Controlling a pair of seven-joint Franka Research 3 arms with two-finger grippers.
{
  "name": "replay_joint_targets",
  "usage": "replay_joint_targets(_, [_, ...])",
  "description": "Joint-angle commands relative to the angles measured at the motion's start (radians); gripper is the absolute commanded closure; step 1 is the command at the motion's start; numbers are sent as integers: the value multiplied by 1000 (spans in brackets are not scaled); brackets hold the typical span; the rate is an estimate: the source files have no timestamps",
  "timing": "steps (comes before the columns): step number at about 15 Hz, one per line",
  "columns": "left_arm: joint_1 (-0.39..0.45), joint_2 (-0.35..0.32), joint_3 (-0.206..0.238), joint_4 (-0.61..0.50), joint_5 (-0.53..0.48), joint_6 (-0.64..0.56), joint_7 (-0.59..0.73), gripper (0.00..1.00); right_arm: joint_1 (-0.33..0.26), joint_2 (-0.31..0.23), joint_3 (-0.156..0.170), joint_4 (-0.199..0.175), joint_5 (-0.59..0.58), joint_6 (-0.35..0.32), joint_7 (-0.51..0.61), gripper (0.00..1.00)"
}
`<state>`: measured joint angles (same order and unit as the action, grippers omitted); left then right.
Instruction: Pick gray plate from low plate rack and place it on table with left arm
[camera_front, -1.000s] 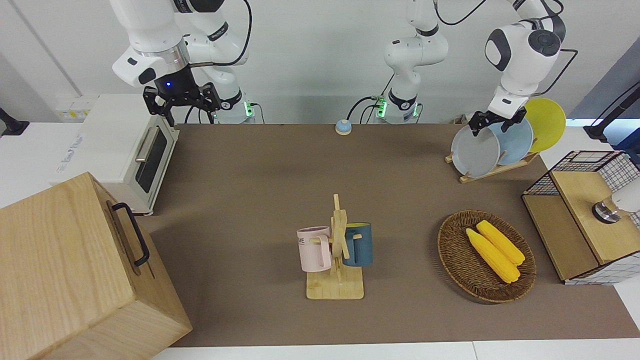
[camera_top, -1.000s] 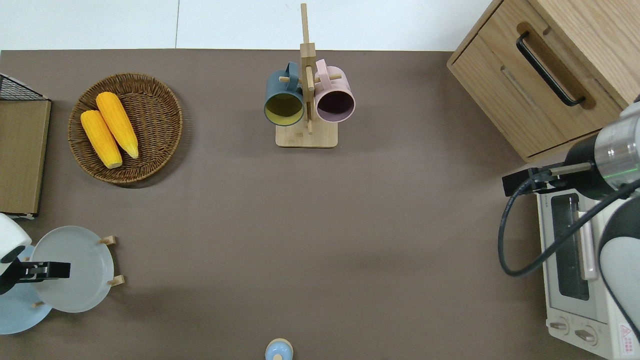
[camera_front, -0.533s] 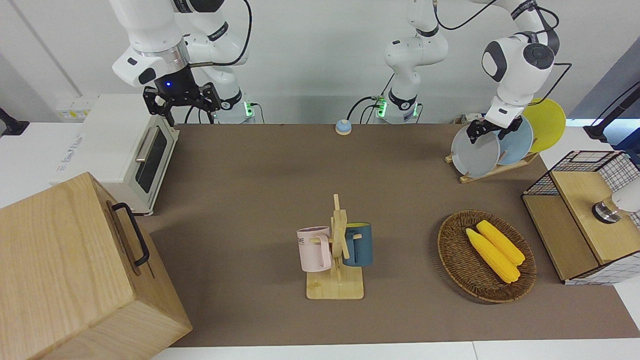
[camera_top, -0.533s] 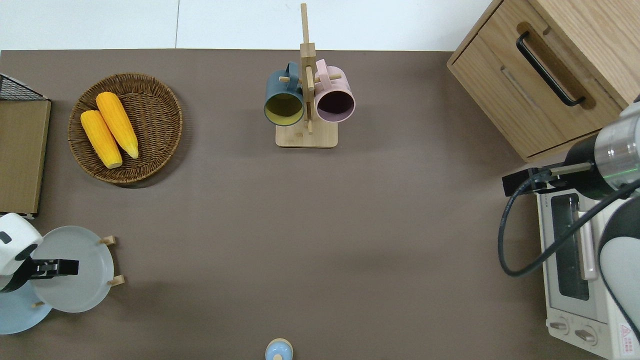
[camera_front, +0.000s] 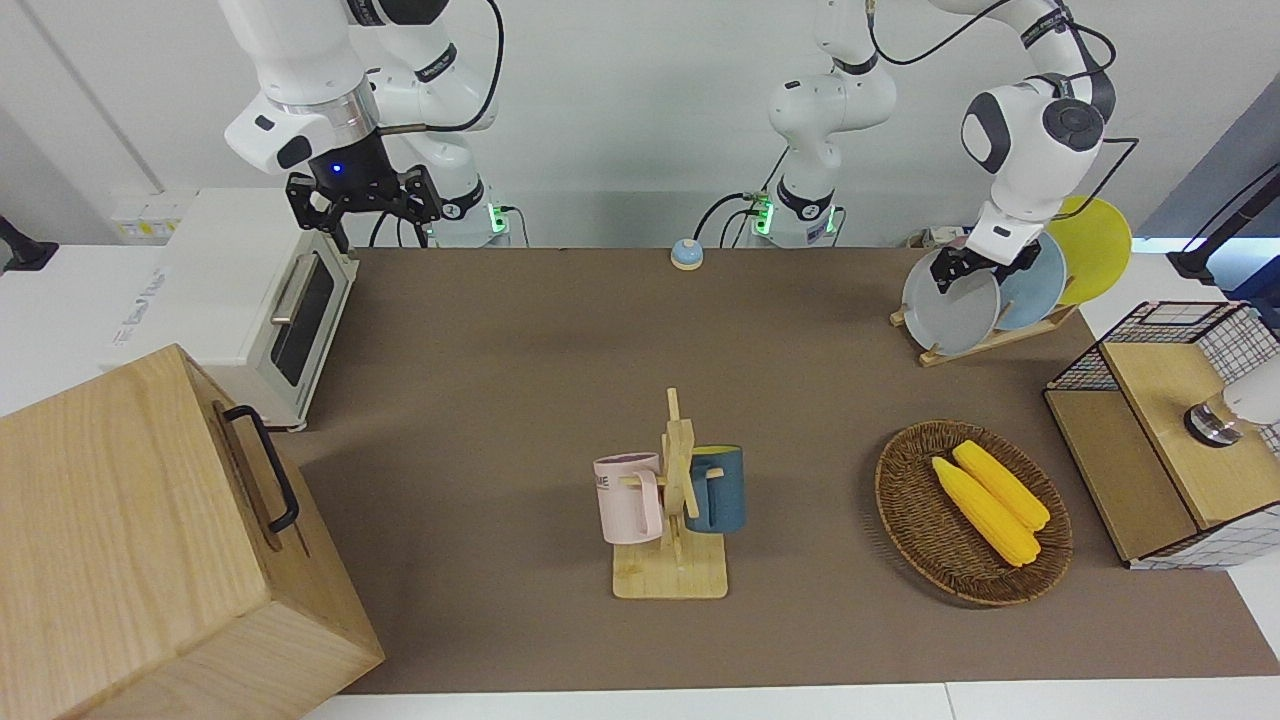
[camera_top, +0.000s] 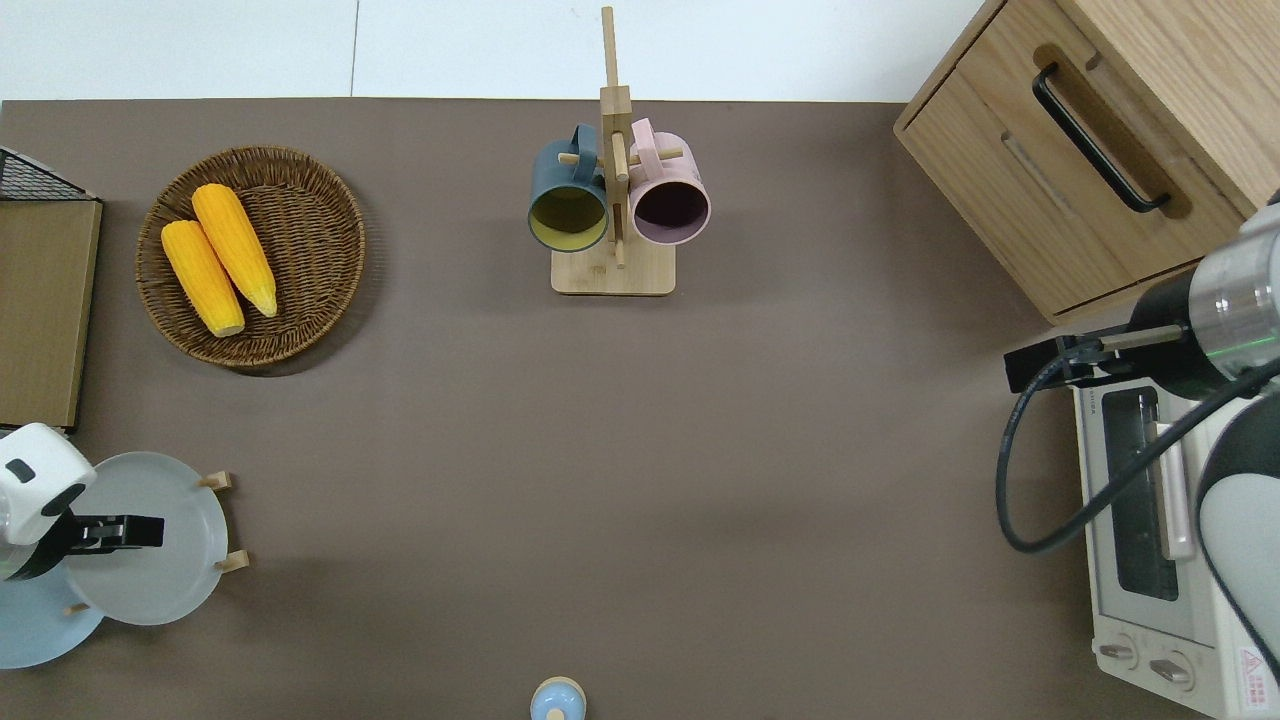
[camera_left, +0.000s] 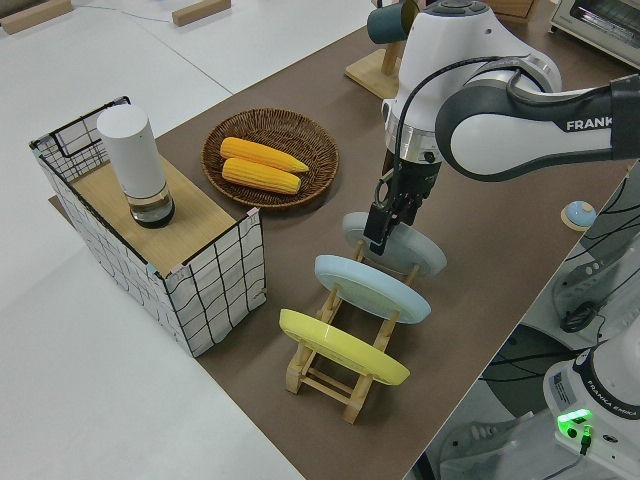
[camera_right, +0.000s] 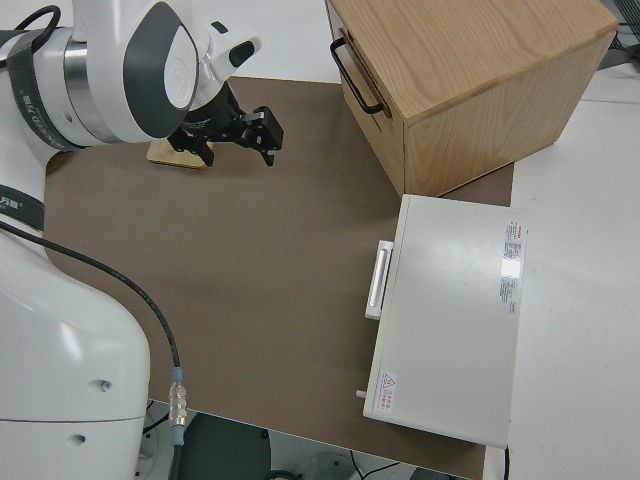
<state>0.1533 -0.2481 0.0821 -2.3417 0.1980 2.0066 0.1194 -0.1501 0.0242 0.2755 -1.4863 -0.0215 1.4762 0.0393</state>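
The gray plate (camera_front: 950, 312) (camera_top: 165, 575) (camera_left: 425, 252) leans in the low plate rack (camera_front: 990, 343) (camera_top: 226, 561) (camera_left: 330, 378), in the slot nearest the middle of the table, at the left arm's end of the table (camera_front: 520, 380). My left gripper (camera_front: 962, 268) (camera_top: 140, 532) (camera_left: 383, 218) points down at the plate's top rim. Its fingers are open and straddle the rim. The plate rests in its slot. The right arm is parked with its gripper (camera_front: 365, 212) (camera_right: 240, 140) open.
A light blue plate (camera_front: 1030, 290) and a yellow plate (camera_front: 1095, 245) stand in the same rack, farther from the middle of the table. A basket of corn (camera_front: 975, 510), a wire crate (camera_front: 1170, 430), a mug stand (camera_front: 672, 500), a toaster oven (camera_front: 240, 300) and a wooden cabinet (camera_front: 150, 540) surround the mat.
The left gripper has come down and shifted across the gray plate's top rim, away from the blue plate. The plate has stayed in the rack. The right arm is still.
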Motion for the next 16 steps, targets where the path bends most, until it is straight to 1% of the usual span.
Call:
replay_joint_targets(1, [9,-7,-4,-16,18,17,11,113,-19,-1,18,9,-2,-14,13,17])
replay_joint_targets(3, [9,-8,-4,-16,17,17,11,138,-19,-3,18,9,-2,-13,13,17])
replay_joint_targets(6, [9,-8,-4,-16,17,12,11,468,-20,-1,18,9,-2,-14,13,17])
replay_joint_targets(11, [8,-8,-4,-16,17,8,11,914,-20,-1,18,9,-2,-14,13,17])
replay_joint_targets(13, [5,-8,-4,-16,18,4,11,1000,-20,-1,18,9,-2,-14,13,17])
replay_joint_targets(16, [3,-8,-4,-16,17,3,14,1000,-19,-3,18,9,-2,-13,13,17])
